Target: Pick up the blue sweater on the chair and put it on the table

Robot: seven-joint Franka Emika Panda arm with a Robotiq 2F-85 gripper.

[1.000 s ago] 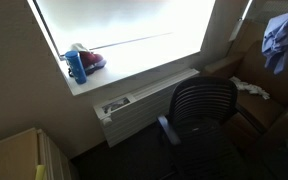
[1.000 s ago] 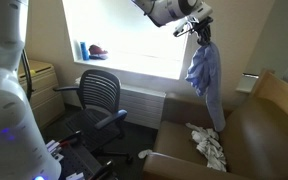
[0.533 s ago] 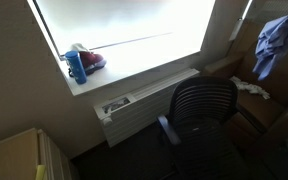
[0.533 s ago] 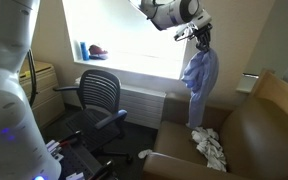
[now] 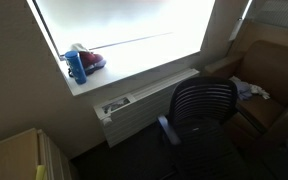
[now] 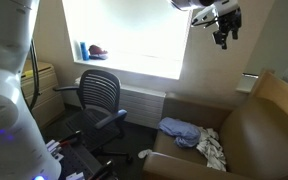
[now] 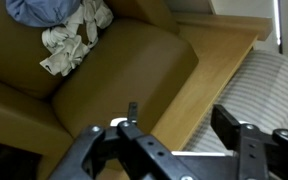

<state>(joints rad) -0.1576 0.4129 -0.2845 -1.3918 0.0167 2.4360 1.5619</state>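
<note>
The tool hangs high on the arm, pointing down — jaws spread apart, gripping nothing.

window: large, blown-out white, level with the pincer, off to its side | sill: pale, lower than the pincer | heater: long, white, under the sill, well below the pincer | walls: beige, shaded | floor: dark, far beneath | cabinet: pale wood, well apart from the pincer, past the window | light: daylight from the window, room dim
</note>
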